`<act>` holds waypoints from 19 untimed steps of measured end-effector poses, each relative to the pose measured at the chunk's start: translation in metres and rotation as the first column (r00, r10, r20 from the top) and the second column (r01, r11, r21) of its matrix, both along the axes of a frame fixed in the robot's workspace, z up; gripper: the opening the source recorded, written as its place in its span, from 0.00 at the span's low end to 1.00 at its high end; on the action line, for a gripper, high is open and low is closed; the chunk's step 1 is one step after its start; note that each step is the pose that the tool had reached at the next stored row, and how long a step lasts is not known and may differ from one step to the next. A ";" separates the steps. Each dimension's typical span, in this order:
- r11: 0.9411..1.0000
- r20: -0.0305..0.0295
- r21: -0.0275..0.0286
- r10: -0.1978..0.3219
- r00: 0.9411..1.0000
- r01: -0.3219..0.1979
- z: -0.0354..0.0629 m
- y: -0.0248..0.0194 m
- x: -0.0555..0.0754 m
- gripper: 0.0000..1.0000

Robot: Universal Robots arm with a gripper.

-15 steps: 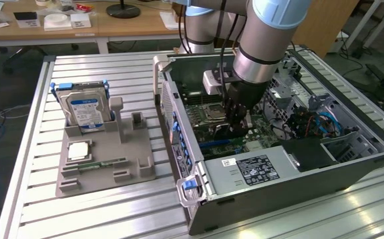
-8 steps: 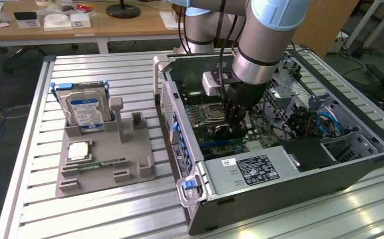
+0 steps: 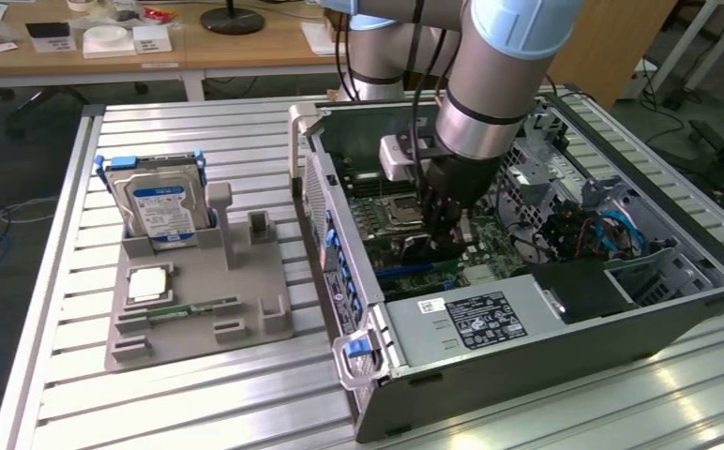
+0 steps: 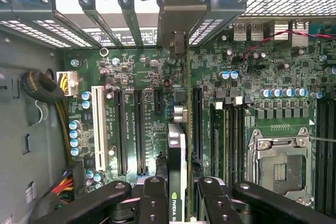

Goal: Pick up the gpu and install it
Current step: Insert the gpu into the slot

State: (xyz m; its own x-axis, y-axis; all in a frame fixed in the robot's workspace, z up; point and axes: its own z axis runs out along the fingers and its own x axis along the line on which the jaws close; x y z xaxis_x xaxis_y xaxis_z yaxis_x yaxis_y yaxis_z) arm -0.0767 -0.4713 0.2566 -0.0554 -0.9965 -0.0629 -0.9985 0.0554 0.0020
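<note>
My gripper (image 3: 444, 242) is reaching down into the open computer case (image 3: 525, 323), over the motherboard (image 4: 136, 77). It is shut on the gpu (image 4: 177, 148), which stands edge-on between the two black fingers (image 4: 155, 200). The card's silvery end bracket (image 4: 176, 17) sits up against the row of rear slot openings with blue latches. The card runs along an expansion slot between the long black slots (image 4: 139, 129) and the memory slots. How deep its lower edge sits in the slot is hidden.
Beside the case, on the exterior view's left, a grey fixture (image 3: 200, 305) holds a hard drive (image 3: 162, 211), a processor (image 3: 149, 281) and a green memory stick (image 3: 196, 307). Cables (image 3: 575, 230) and a drive cage crowd the case's far side. An open processor socket (image 4: 281, 163) lies near the card.
</note>
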 end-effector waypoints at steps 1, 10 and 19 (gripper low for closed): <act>1.000 0.000 0.000 0.000 1.000 0.000 -0.0001 0.0003 0.000 0.27; 1.000 0.000 0.000 0.000 1.000 0.000 -0.0025 0.0012 -0.003 0.27; 1.000 0.000 0.000 0.000 1.000 0.000 -0.0034 0.0007 -0.004 0.27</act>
State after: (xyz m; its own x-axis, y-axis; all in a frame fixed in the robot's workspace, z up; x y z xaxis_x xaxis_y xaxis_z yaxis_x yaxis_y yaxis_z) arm -0.0805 -0.4706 0.2532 -0.0552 -0.9965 -0.0626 -0.9985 0.0552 0.0021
